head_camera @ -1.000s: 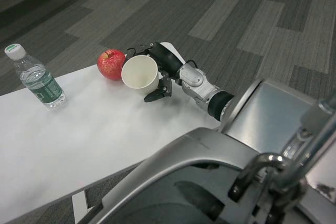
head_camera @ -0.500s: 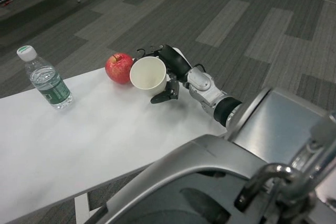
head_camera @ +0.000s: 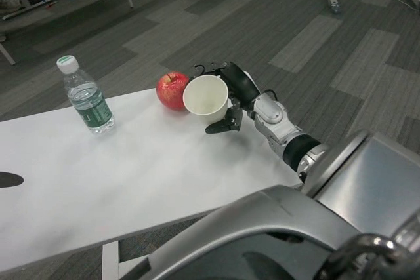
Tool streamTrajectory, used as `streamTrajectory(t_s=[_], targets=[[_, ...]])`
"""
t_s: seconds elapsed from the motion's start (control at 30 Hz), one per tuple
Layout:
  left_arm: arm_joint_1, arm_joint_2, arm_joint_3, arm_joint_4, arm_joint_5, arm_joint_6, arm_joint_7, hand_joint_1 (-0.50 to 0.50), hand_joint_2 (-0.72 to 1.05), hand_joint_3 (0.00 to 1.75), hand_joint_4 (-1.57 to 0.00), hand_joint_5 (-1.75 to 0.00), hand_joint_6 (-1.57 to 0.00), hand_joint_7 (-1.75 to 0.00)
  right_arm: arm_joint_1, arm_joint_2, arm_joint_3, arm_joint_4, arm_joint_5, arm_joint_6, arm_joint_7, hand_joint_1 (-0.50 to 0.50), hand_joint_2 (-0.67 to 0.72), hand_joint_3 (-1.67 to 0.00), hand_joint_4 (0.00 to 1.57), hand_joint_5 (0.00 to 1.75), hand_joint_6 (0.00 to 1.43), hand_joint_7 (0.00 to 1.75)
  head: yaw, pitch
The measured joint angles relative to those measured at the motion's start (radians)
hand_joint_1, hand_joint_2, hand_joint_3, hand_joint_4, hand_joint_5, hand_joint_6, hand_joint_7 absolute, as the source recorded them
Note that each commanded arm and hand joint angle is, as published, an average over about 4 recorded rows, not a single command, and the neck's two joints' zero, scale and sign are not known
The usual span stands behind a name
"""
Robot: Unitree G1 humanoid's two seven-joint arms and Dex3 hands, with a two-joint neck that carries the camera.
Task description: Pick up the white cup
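Right hand (head_camera: pixel 231 100) has the white cup (head_camera: pixel 206 97)
Fingers are wrapped around the cup, tilted with its mouth facing the camera, at the tabletop's (head_camera: pixel 131 168) far edge just beside a red apple (head_camera: pixel 172 90); water bottle (head_camera: pixel 85 98) stands further left.

text: none legible | water bottle (head_camera: pixel 87 101) label: green, print too small to read

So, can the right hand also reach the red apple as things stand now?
Probably not directly: the right hand already holds the white cup, and the cup sits between it and the apple, which it seems to touch. Only a dark fingertip of the left hand is in view.
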Motion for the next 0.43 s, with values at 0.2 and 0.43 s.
streamTrajectory(t_s=[0.2,0.43], targets=[[0.000,0.000,0.000,0.006,0.010,0.002,-0.017,-0.50,-0.55,0.09,0.00,-0.31,0.00,-0.14,-0.004,0.000,0.000,0.005,0.000,0.001,0.000,0.38,0.66,-1.59,1.48,1.65,1.37,1.19,0.020,0.002],[0.000,0.000,0.000,0.006,0.014,0.002,-0.031,-0.50,-0.55,0.09,0.00,-0.31,0.00,-0.14,-0.007,0.000,0.001,0.006,0.000,0.004,0.000,0.38,0.66,-1.59,1.48,1.65,1.37,1.19,0.029,0.008]])
